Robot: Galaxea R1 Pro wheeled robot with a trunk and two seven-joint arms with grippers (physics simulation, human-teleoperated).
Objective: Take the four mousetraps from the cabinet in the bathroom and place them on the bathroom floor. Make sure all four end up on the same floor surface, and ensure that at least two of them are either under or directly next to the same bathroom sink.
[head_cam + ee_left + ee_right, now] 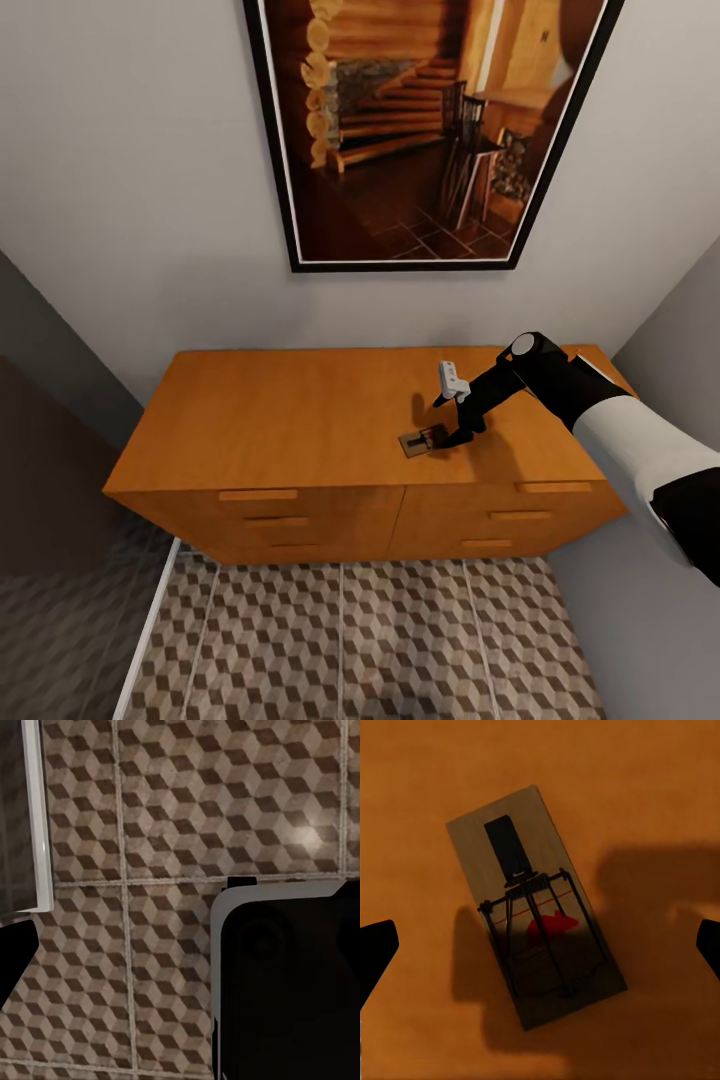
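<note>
One mousetrap (421,440) lay flat on the cabinet (300,415) top as our right gripper (452,420) hovered directly above it, fingers spread wide, touching nothing; patterned bathroom floor (400,640) stretched below.

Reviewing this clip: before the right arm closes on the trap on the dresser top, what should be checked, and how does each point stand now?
1. Small tan wooden mousetrap with black wire bar lies flat on the orange-brown wooden cabinet top: ok.
2. Right pincer sits over the trap: ok.
3. Right pincer open, its fingertips apart on either side of the trap: ok.
4. Trap lined up squarely between the fingertips: not ok, it lies at a slant in the right wrist view.
5. Cube-patterned tiled bathroom floor in front of the cabinet has bare room for placing: ok.
6. Whereabouts of the other three traps: cannot tell.
</note>
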